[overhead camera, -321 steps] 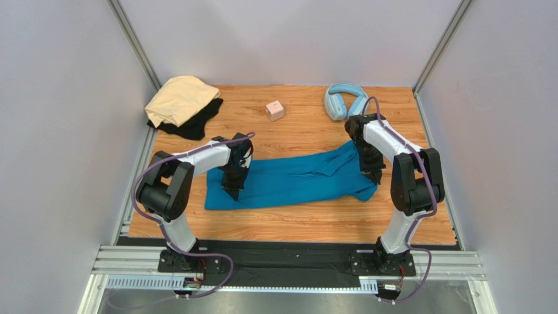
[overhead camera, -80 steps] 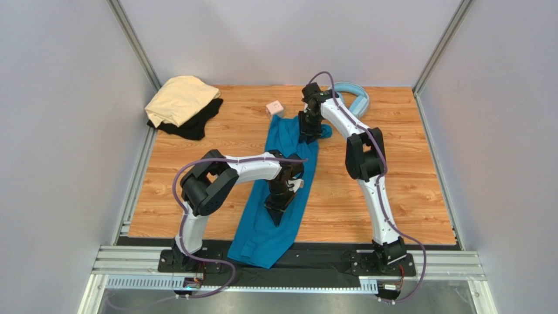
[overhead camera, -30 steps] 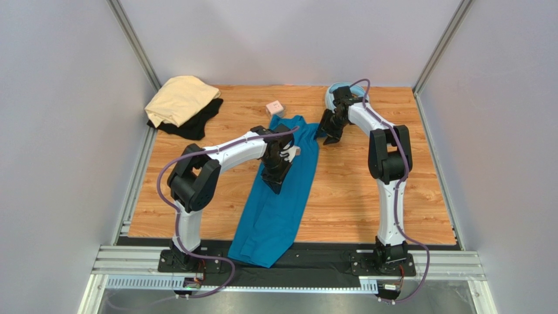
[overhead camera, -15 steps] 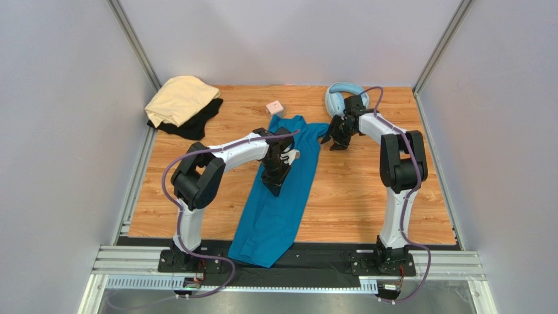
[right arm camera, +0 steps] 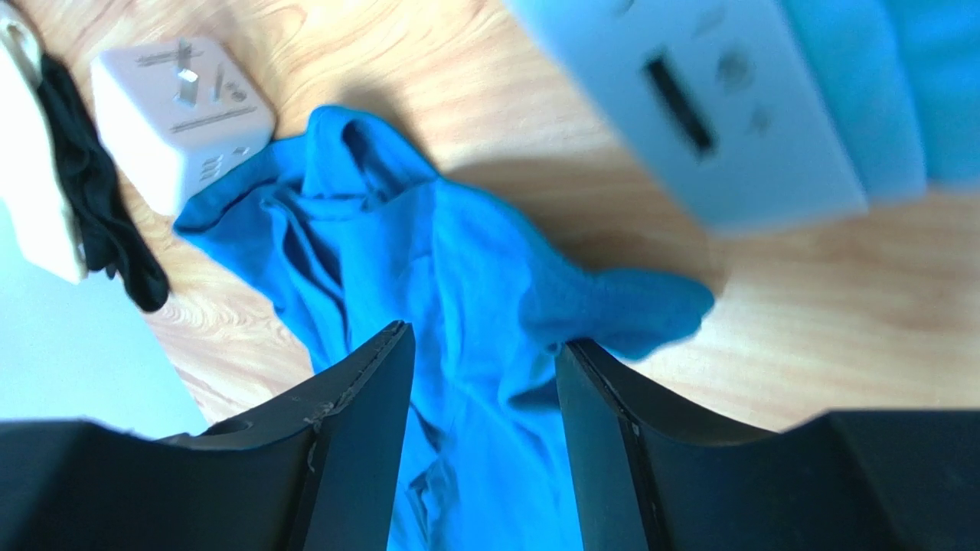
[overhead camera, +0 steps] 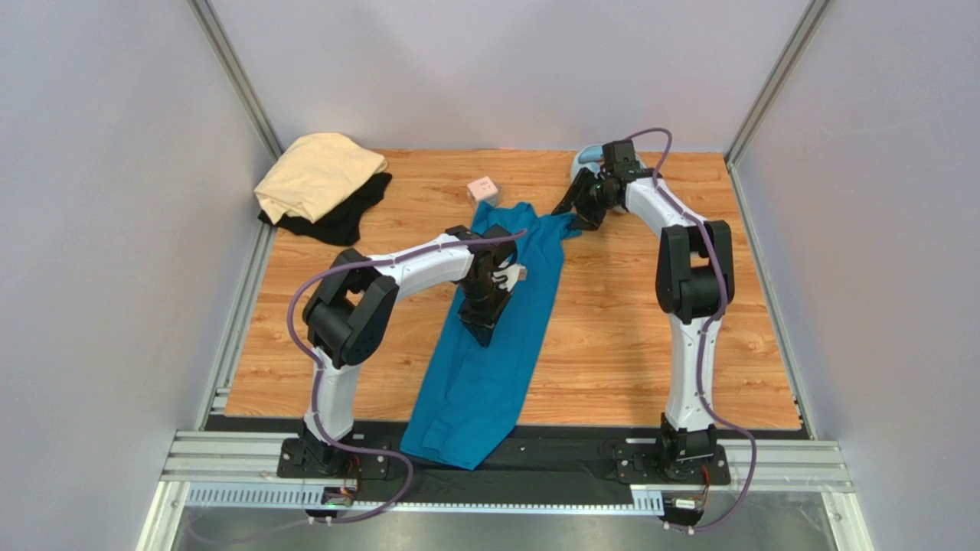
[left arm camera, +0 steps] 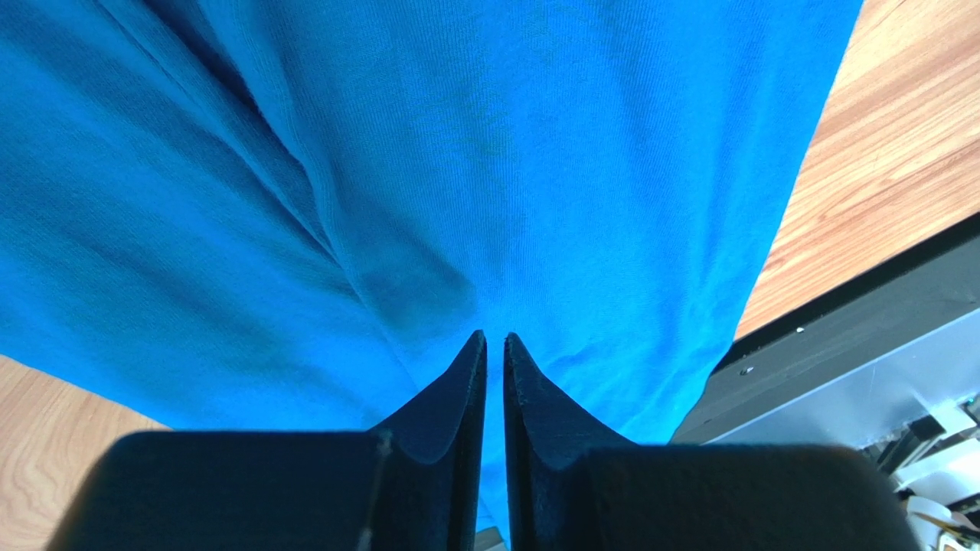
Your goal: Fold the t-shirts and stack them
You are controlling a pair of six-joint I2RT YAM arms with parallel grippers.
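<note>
The teal-blue t-shirt [overhead camera: 489,344] lies as a long narrow strip from the far middle of the table to the near edge, where its end hangs over. My left gripper [overhead camera: 482,325] stands on its middle. In the left wrist view the fingertips [left arm camera: 495,340] are almost together, resting on the cloth [left arm camera: 518,172] with nothing between them. My right gripper [overhead camera: 575,210] hovers open at the shirt's far right sleeve [right arm camera: 615,308], its jaws either side of bunched cloth [right arm camera: 483,344]. A pale tan t-shirt [overhead camera: 316,172] lies on a black one [overhead camera: 345,216] at the far left corner.
A small pink cube [overhead camera: 483,192] sits just beyond the shirt's far end. The light-blue headphones [overhead camera: 584,157] lie at the far right, mostly behind my right arm. Grey walls close three sides. Bare wood [overhead camera: 644,344] shows right of the shirt.
My right gripper moved left and toward the far end by the sleeve, and opened about halfway. The left gripper has moved a little to the right, and the shirt has turned from lying across the table to running from far to near.
</note>
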